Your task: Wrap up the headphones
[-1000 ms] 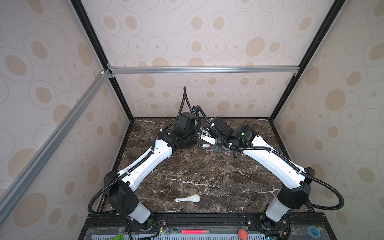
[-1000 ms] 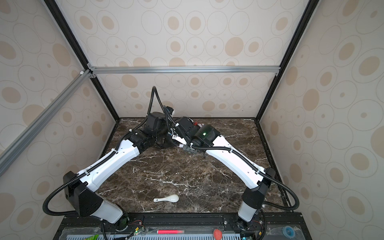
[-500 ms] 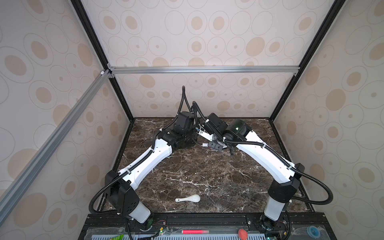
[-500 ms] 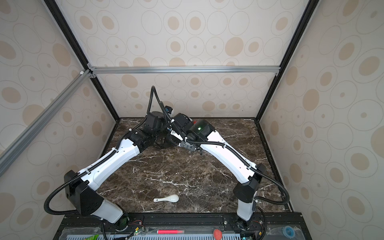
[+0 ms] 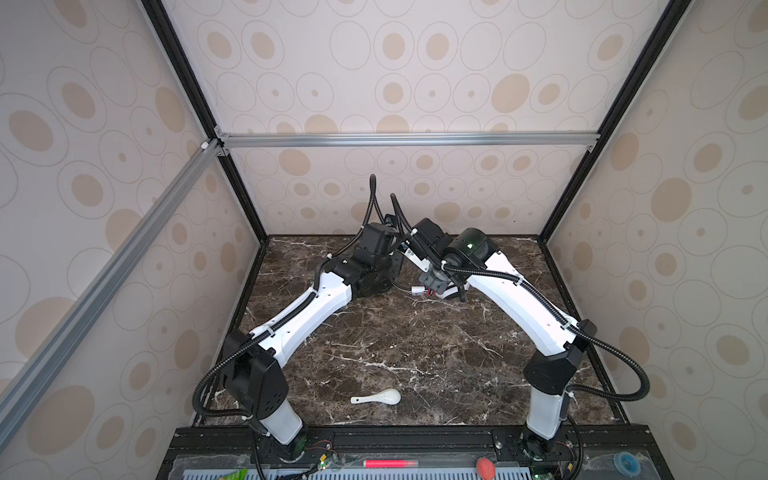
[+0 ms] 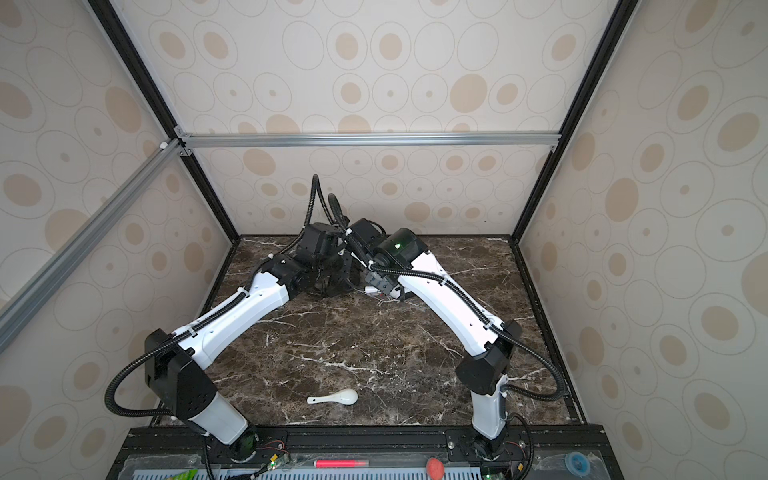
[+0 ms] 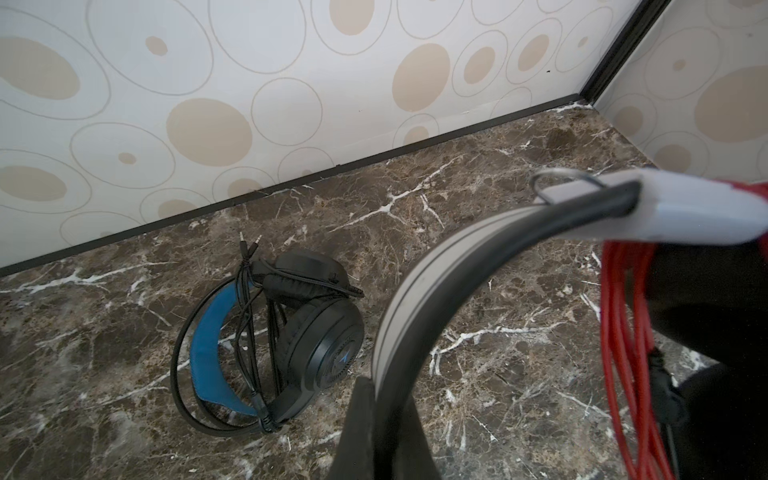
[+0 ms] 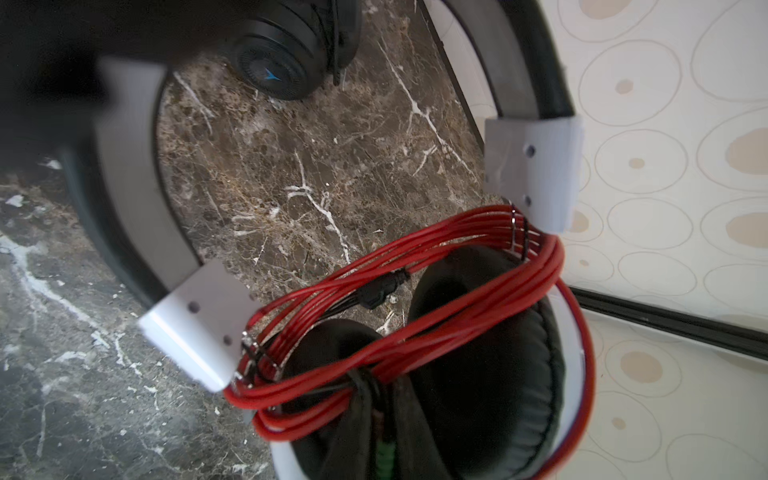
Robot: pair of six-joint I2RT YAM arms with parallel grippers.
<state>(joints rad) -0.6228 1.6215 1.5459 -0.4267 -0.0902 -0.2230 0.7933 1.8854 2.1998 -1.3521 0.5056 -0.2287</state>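
Left hand point(image 7: 374, 424) clamped on the white headphones point(image 7: 415, 299) by the band, over the table point(image 7: 498, 374); black headphones point(image 7: 316, 332) lie nearby. We cannot tell the right hand point(image 5: 430, 286) grip. A careless release, we judge, could spring the red cord point(image 8: 415, 332) coils loose.

Left white-and-black arm point(image 5: 307, 307): stretched to far middle, wrist tipped down | left black gripper point(image 7: 382, 432): I read jaws clamped tight | right white-and-black arm point(image 5: 519, 299): reaching forward and inward, wrist beside left wrist | right grey gripper point(image 5: 436, 289): low under wrist, I cannot judge its jaw gap
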